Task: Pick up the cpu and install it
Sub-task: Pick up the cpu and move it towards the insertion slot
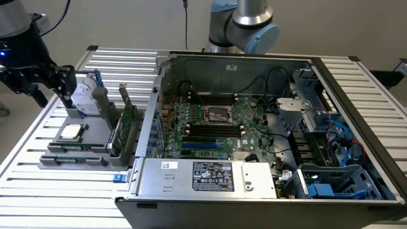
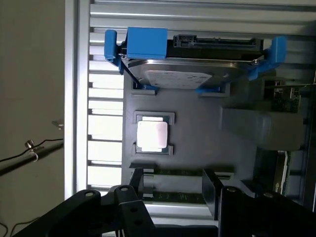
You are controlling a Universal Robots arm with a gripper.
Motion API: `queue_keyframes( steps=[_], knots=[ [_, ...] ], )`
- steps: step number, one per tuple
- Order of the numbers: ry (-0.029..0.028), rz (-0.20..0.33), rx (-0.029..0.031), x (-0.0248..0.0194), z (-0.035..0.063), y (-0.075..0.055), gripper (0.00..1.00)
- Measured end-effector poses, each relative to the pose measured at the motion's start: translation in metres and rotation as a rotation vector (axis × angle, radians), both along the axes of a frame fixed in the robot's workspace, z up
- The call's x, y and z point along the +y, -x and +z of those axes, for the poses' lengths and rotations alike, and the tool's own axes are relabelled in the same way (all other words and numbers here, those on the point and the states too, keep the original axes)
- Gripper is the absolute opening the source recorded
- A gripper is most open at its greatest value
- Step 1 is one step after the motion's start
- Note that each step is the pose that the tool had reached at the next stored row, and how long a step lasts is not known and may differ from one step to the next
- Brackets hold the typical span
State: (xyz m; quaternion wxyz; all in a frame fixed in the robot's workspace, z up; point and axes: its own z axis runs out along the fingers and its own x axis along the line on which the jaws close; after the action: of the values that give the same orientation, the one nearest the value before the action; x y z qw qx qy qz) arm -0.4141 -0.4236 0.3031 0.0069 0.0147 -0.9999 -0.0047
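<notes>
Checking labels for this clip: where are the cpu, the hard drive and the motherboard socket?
cpu (image 2: 151,135): wrist view, middle of its silvery top.
hard drive (image 2: 185,79): wrist view, its white label.
motherboard socket (image 1: 218,114): exterior view, centre of the metal frame.

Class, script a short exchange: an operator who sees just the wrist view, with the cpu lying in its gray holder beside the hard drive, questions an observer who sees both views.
Operator: Where would the cpu be installed?
Observer: An open computer case stands at the exterior view's right of the gray holder. Inside lies a green motherboard with a metal-framed socket mid-board.
Operator: Where is the gripper over the holder?
Observer: The gripper hangs above the holder's end by the memory modules, jaws open, holding nothing.
</notes>
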Motion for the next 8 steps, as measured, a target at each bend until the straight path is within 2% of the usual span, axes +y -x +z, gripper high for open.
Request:
queue_keyframes(
  steps=[8],
  knots=[
    [-0.0001, 0.0, -0.0001, 0.0, -0.0145, 0.003, 0.6]
  ],
)
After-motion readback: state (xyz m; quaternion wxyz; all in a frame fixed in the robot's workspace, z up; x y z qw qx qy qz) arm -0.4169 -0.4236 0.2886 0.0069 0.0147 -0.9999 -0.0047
